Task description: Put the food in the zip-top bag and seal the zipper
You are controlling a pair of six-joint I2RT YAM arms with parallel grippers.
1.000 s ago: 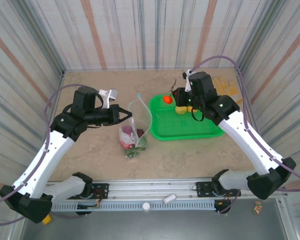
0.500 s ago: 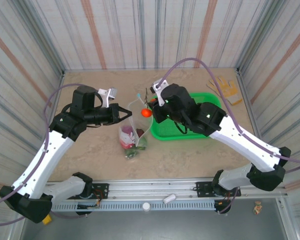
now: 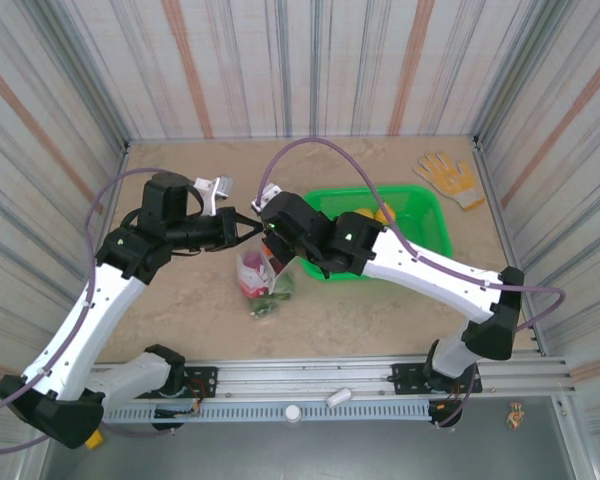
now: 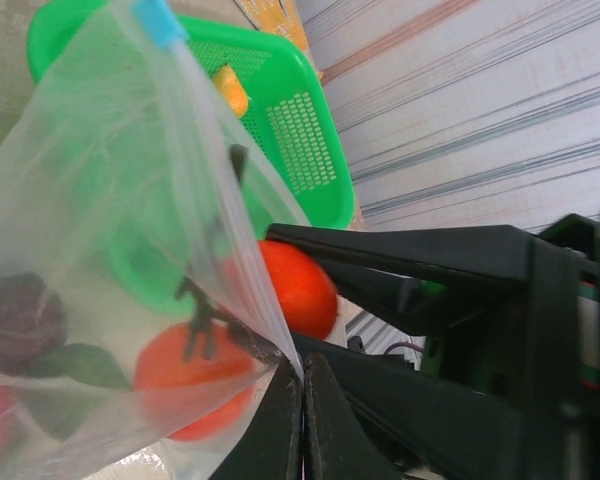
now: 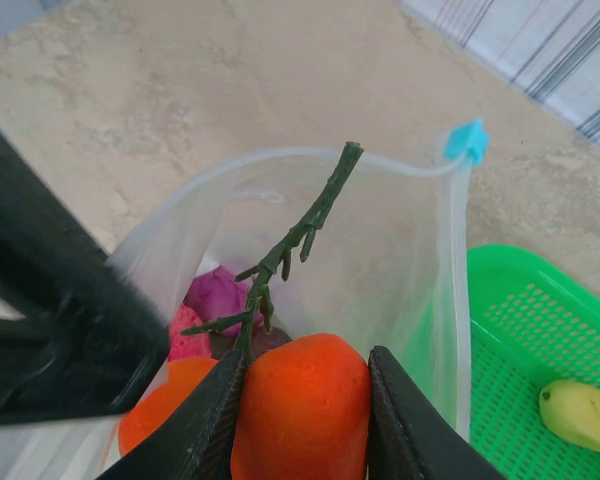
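Right wrist | right gripper (image 5: 302, 425) holds orange toy fruit (image 5: 300, 390) at mouth of open bag (image 5: 400, 250) | left gripper (image 4: 302, 380) closed on bag rim | advice: lower fruit deep inside before opening, keep stem (image 5: 300, 235) off the rim

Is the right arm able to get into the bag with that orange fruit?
Probably yes. The left gripper pinches open the zip-top bag, and the orange fruit in the right gripper hangs at its mouth.
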